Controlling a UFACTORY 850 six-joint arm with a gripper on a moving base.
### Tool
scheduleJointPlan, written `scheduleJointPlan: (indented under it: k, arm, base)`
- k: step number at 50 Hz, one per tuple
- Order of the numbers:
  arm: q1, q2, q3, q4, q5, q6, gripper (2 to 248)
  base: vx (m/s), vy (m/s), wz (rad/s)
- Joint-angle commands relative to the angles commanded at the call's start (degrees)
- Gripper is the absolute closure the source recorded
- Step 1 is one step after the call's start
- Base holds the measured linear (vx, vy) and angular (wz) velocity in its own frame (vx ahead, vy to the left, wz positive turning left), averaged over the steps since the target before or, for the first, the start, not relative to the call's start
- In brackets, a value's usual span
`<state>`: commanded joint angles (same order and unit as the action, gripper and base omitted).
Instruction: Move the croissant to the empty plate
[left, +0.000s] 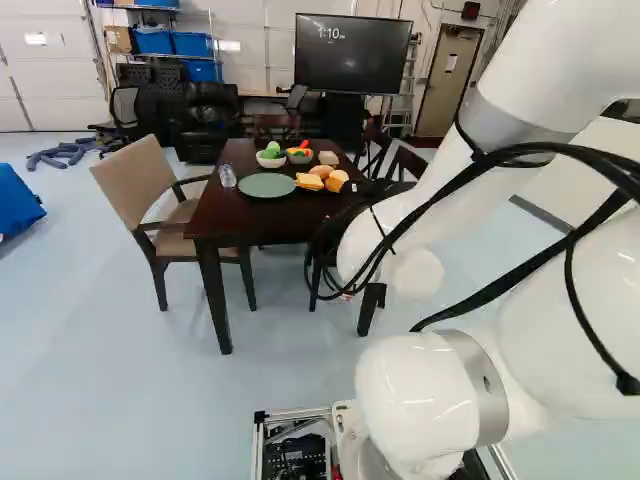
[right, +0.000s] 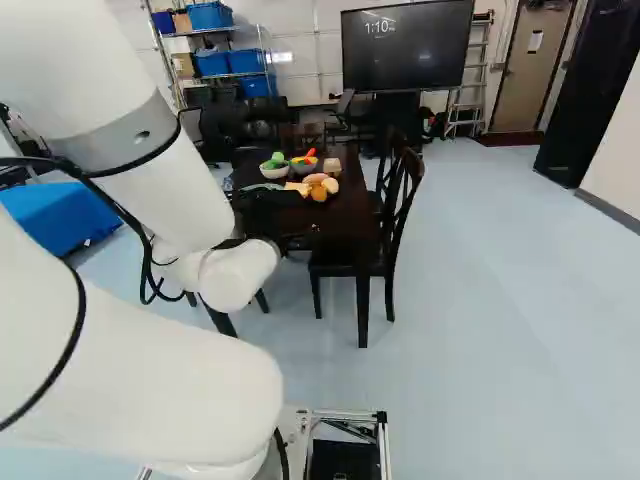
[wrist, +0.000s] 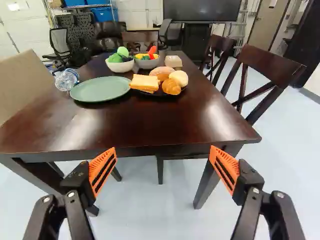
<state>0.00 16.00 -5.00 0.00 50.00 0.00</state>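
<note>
Spread orange pads (wrist: 103, 171), croissant (wrist: 171, 87) touching roll (wrist: 179, 77), green plate (wrist: 101, 89)

Lab: robot arm (left: 425, 395), stocked shelving (right: 212, 31)

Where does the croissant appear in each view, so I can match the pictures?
Left base view: upper middle, croissant right of the green plate.
Right base view: upper middle, by the pale roll.
Wrist view: ahead of the gripper, beside the sandwich.
Shared landmark: large black screen beyond the table.

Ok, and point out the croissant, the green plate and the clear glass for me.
croissant (wrist: 171, 87): wrist view, its rounded top
green plate (wrist: 101, 89): wrist view, bare middle
clear glass (wrist: 66, 80): wrist view, its side
</note>
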Motion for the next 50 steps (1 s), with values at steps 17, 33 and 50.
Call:
scheduleJointPlan:
  k: [17,33,50]
  arm:
    - [0.0,0.0,0.0,0.0,0.0,0.0,3]
    - [-0.5,-2.0,-2.6,0.0,0.0,0.0,3]
    - [-1.5,-5.0,-7.6,0.0,0.0,0.0,3]
  base:
    - [0.0,0.0,0.0]
    - [0.0,0.0,0.0]
    - [0.0,0.0,0.0]
